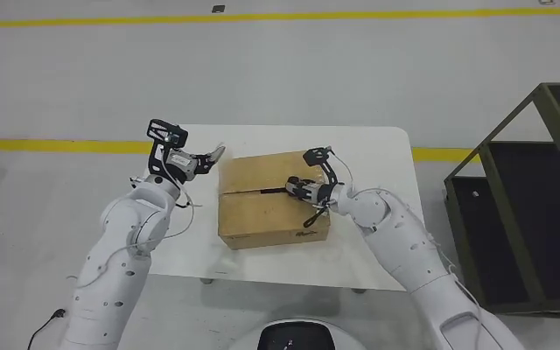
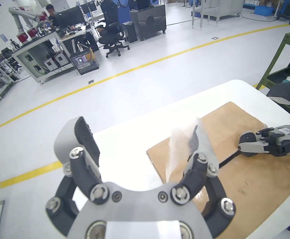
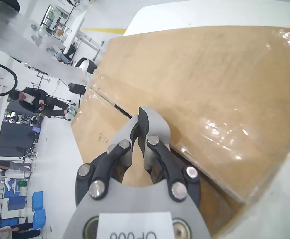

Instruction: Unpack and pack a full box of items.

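Two closed flaps (image 1: 262, 173) cover the box (image 1: 273, 223), contents hidden; left hand (image 2: 139, 131) spread, right hand (image 3: 140, 123) pressed together.

- You're in a robotics lab: an open hall with a pale floor (image 1: 262, 70) marked by a yellow line (image 2: 136, 67).
- Behind your table you have monitors (image 2: 70, 14), an office chair (image 2: 112, 36) and a small red-jointed arm (image 2: 25, 14).
- Aluminium frames (image 2: 204, 11), a green rack (image 1: 525, 210) and blue crates (image 3: 37, 199) stand around you.
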Robot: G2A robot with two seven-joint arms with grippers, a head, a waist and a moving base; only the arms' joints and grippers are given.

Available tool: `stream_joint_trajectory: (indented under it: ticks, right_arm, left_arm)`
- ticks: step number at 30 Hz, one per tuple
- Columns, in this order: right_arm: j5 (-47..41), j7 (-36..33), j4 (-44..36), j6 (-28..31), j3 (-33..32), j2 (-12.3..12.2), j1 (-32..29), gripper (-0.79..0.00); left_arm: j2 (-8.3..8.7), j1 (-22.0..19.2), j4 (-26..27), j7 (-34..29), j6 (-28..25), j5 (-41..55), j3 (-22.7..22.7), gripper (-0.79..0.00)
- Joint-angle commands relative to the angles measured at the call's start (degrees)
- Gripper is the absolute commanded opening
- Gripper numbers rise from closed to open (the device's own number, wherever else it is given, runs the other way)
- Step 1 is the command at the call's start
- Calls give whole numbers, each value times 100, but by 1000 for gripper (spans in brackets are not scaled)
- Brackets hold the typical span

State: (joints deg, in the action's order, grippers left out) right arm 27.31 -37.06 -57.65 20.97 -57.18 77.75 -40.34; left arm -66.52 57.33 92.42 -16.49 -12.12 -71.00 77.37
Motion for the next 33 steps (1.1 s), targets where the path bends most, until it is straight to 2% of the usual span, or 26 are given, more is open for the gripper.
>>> stream_joint_trajectory:
  ticks: [1,4,9,14,19,23,29,30,31,32,33]
  right_arm:
    - [-217,-56,-24,-17,-58,2,4,-785]
    - [-622,-244,-112,-62,-271,-31,12,-785]
    - [-464,-39,-418,-210,-710,-170,-126,-785]
    - [-229,153,-351,-433,-697,-185,-213,-785]
    - [-408,315,-292,-687,-739,-166,-197,-785]
    - [-423,274,-340,-656,-819,-189,-149,-785]
    - [-913,101,-428,-667,-954,-188,-29,-785]
    - [-942,49,-443,-698,-954,-186,22,-763]
    - [-999,2,-445,-737,-954,-182,73,-622]
    - [-1116,-67,-446,-774,-952,-171,143,-622]
    - [-1155,-152,-427,-804,-923,-162,223,-520]
  left_arm:
    - [-4,5,58,-7,-25,12,-21,0]
    - [-7,15,82,-21,-35,14,-31,0]
    - [-18,35,107,-30,-57,53,-73,0]
    - [-52,-21,6,-28,-69,128,-229,0]
    - [-70,-38,4,-151,-176,307,-294,0]
    - [-32,91,54,-861,-237,1115,104,0]
    - [75,540,341,-1679,-332,1688,751,0]
    - [90,615,407,-1819,-346,1829,849,0]
    - [108,684,484,-1946,-361,1908,952,0]
    - [125,764,557,-2028,-375,1960,1059,0]
    - [140,849,619,-2103,-388,2015,1146,0]
